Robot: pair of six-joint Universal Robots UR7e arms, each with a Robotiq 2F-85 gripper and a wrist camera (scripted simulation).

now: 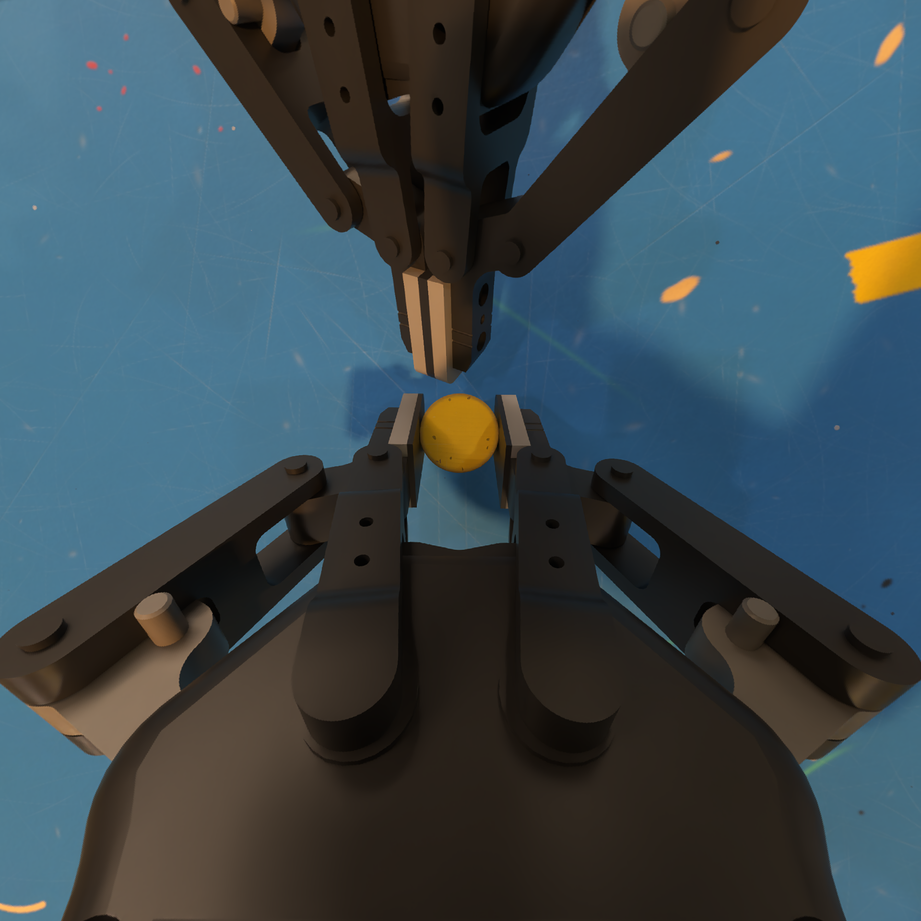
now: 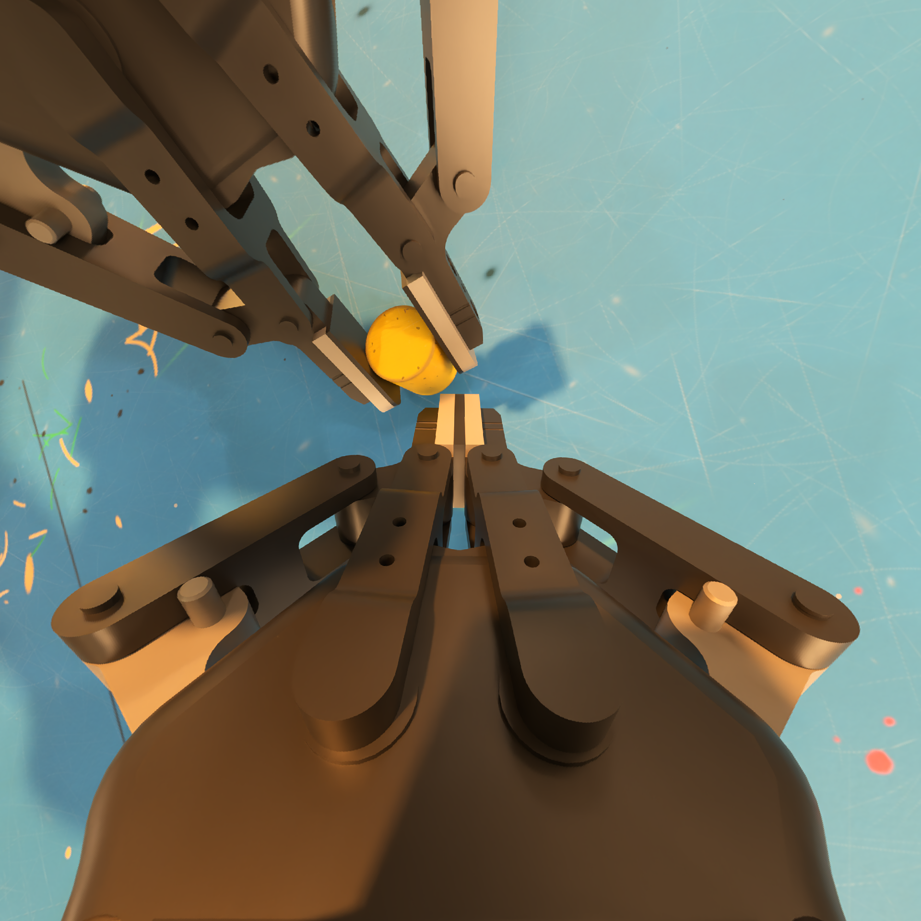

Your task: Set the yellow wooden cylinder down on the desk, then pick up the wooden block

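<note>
Left fingers (image 1: 508, 433) apart, right fingers (image 2: 472, 416) together

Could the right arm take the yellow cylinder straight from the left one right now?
Probably not yet. The right end effector is shut, its tips just short of the yellow wooden cylinder, which the left end effector clamps from both sides. The end faces are free; it would need to open first.

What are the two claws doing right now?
Left gripper: closed on the yellow wooden cylinder, holding it.
Right gripper: closed, holding nothing.
</note>
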